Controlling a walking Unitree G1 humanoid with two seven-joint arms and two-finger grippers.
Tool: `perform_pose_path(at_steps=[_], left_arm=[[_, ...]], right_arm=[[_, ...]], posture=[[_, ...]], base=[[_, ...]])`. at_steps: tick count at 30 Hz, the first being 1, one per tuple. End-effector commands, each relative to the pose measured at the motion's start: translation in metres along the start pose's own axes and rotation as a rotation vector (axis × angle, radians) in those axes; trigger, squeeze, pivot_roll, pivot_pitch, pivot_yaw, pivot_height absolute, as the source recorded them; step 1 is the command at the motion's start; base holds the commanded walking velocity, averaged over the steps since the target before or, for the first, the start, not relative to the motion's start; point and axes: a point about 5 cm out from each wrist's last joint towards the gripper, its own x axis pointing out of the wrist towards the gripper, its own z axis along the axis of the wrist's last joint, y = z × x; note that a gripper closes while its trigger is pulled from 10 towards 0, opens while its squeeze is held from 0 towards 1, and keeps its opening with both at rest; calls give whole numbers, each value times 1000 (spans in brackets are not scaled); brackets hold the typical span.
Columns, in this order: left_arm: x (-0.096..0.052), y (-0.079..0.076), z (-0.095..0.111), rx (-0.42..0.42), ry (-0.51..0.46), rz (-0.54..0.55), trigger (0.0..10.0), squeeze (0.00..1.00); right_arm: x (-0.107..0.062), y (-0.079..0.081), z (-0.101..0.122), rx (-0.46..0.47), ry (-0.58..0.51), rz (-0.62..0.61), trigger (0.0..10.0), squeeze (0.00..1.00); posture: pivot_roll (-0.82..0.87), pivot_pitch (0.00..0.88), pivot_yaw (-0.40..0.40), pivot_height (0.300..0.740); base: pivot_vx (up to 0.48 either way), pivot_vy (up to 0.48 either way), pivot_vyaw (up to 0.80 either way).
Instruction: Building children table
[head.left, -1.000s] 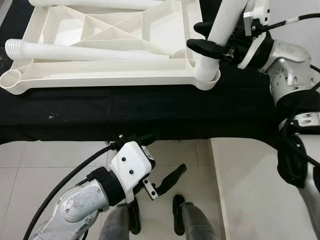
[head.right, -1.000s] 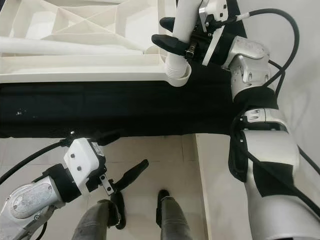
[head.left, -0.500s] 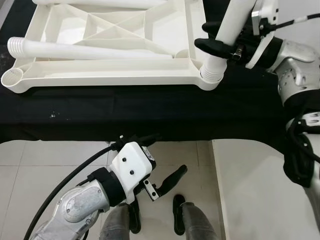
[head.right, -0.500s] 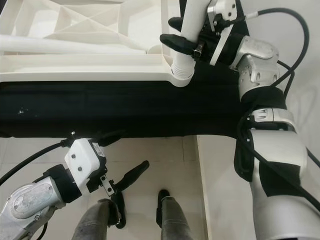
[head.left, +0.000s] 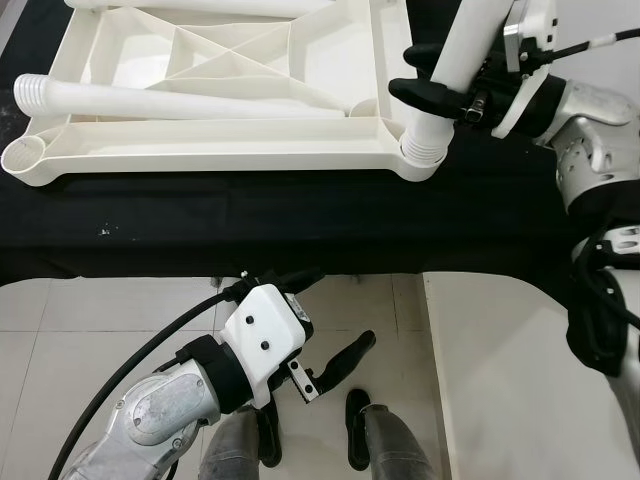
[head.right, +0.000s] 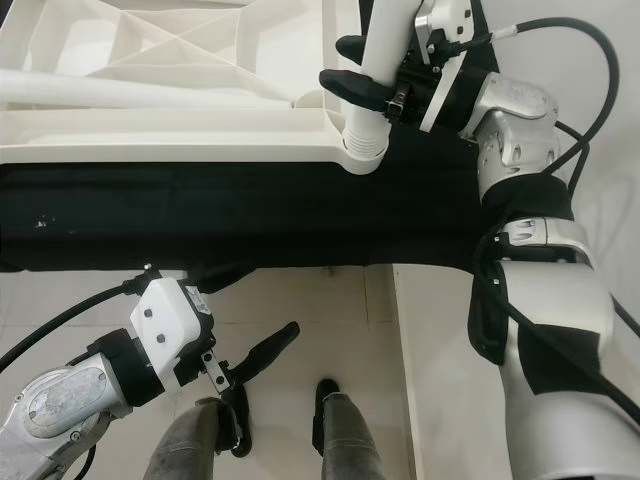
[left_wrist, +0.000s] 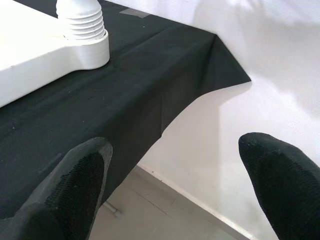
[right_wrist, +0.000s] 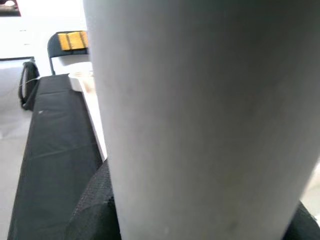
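A white plastic tabletop (head.left: 200, 155) lies upside down on the black cloth. My right gripper (head.left: 445, 75) is shut on a white table leg (head.left: 468, 40), held nearly upright. Its ribbed end (head.left: 425, 140) sits in the tabletop's near right corner socket (head.left: 420, 170); the left wrist view shows that ribbed end (left_wrist: 82, 22) standing in the socket (left_wrist: 87, 52). A second leg (head.left: 180, 103) lies loose across the tabletop's ribs. My left gripper (head.left: 325, 315) hangs open and holding nothing, low in front of the table over the floor.
The black cloth (head.left: 250, 220) hangs over the table's front edge. A white wall rises at the right, beside the tiled floor (head.left: 80, 320). My feet (head.left: 358, 430) are just below the left gripper. A chair (right_wrist: 65, 42) stands far off.
Over the last second my right gripper shifted the leg a little to the right with its ribbed end already in the corner socket. The left arm has barely moved.
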Motion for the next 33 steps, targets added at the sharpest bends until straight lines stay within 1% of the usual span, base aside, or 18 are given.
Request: perform_pose_path(at_steps=[1, 3, 5, 6, 8, 10, 12, 15, 18, 20, 29, 33], left_arm=[[0, -6, -1, -17, 4, -23, 10000, 0], [0, -6, -1, -17, 4, -23, 10000, 0], [0, -6, -1, -17, 2, -23, 10000, 0], [0, -6, -1, -17, 2, -23, 10000, 0], [1, -6, -1, -17, 1, -23, 10000, 0], [1, -7, -1, -18, 0, -23, 10000, 0], [1, -7, -1, -20, 0, -23, 10000, 0], [1, -7, -1, -20, 0, -23, 10000, 0], [2, -7, -1, -23, -1, -24, 10000, 0], [2, -8, -1, -24, -2, -25, 10000, 0], [3, -8, -2, -25, -3, -25, 10000, 0], [3, -7, -1, -24, -1, -24, 10000, 0]], right_arm=[[5, 23, -38, 149, 107, 177, 10000, 0], [5, 23, -38, 149, 107, 177, 10000, 0], [11, 31, -40, 172, 108, 264, 10000, 0], [11, 31, -40, 172, 108, 264, 10000, 0], [13, 37, -42, 200, 110, 326, 10000, 0], [13, 38, -42, 210, 112, 344, 10000, 0], [14, 41, -43, 243, 99, 365, 10000, 0], [14, 42, -44, 249, 95, 366, 10000, 0], [21, 43, -53, 251, 130, 297, 10000, 0], [23, 43, -54, 252, 132, 278, 10000, 0], [23, 47, -57, 264, 110, 265, 10000, 0], [27, 47, -58, 242, 105, 203, 10000, 0]], posture=[[20, 448, -12, 740], [20, 448, -12, 740], [16, 439, -17, 740], [16, 439, -17, 740], [16, 439, -17, 740], [16, 439, -17, 740], [13, 440, -19, 740], [13, 440, -19, 740], [6, 443, -21, 740], [6, 443, -21, 740], [4, 445, -23, 740], [4, 447, -25, 740]], base=[[0, 0, 0], [0, 0, 0], [0, 0, 0], [0, 0, 0], [0, 0, 0], [0, 0, 0], [0, 0, 0], [0, 0, 0], [0, 0, 0], [0, 0, 0], [0, 0, 0], [0, 0, 0]])
